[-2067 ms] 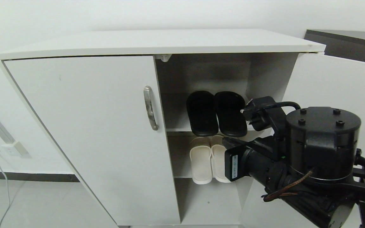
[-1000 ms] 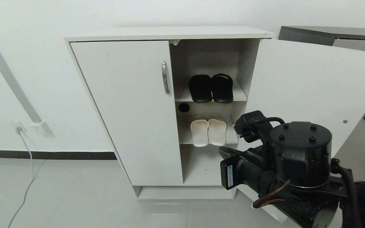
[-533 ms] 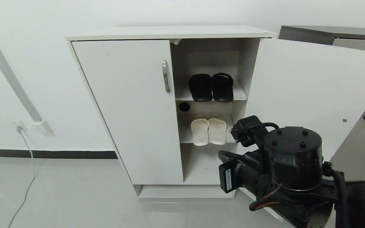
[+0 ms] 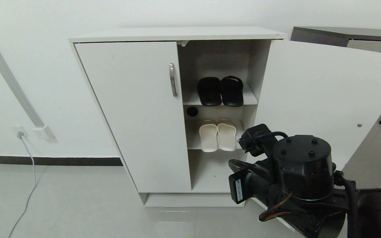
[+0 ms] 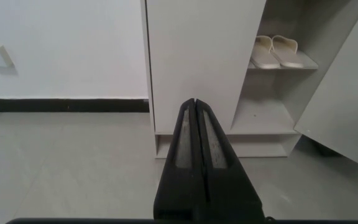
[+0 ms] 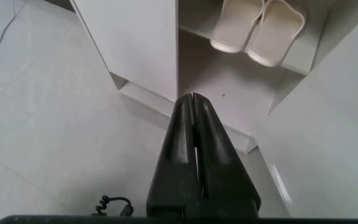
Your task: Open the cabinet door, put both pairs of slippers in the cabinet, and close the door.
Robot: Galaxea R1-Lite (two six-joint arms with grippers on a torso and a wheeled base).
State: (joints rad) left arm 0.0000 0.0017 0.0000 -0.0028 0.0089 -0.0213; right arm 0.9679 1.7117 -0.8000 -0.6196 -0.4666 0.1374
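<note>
- The cabinet (image 4: 177,33) stood against the wall, its left door (image 4: 134,112) closed and its right door (image 4: 322,99) swung wide open to the right.
- The black slippers (image 4: 220,91) lay side by side on the upper shelf, and the white slippers (image 4: 217,135) lay side by side on the shelf below.
- The left gripper (image 5: 194,102) hung above the floor (image 4: 78,211) in front of the closed door, its fingers pressed together on nothing.
- The right gripper (image 6: 193,98) pointed toward the cabinet's lower part before the open bay, below the white slippers, its fingers also together and empty.
- The right arm (image 4: 299,175) stood in front of the open door's lower part and the bay's lower right corner.
- A metal handle (image 4: 172,80) sat on the left door's inner edge.
- A socket (image 4: 20,134) with a cable (image 4: 28,191) was on the wall to the left, and a grey cabinet (image 4: 369,36) stood behind the open door.
- Compared with half a second before, the right arm had sunk slightly and shifted a little left; slippers and doors lay unchanged.
</note>
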